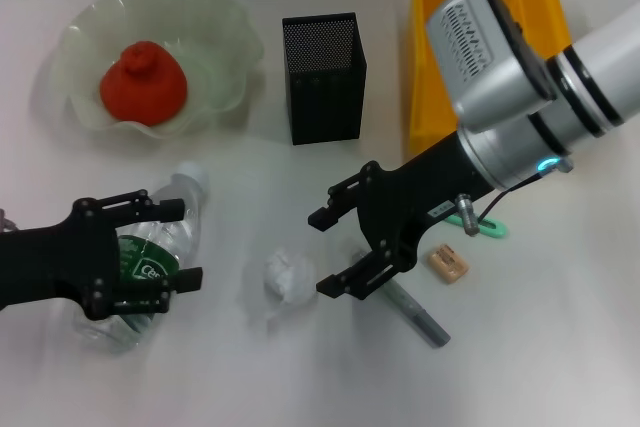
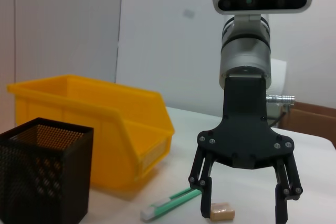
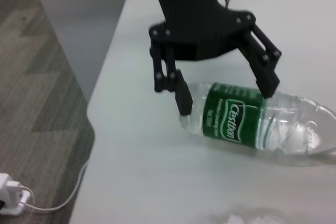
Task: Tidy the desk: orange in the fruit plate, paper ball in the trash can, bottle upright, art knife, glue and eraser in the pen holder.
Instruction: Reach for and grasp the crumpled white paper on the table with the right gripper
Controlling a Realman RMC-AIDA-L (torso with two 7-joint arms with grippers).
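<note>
The left end effector [image 1: 172,242] was spread wide over the lying bottle [image 1: 150,257] at the tabletop's [image 1: 560,347] near left, jaws straddling its green label. The right end effector [image 1: 338,250] was held wide just right of the paper ball [image 1: 286,276]. The orange [image 1: 143,84] was seated in the fruit plate [image 1: 225,47], far left.
</note>
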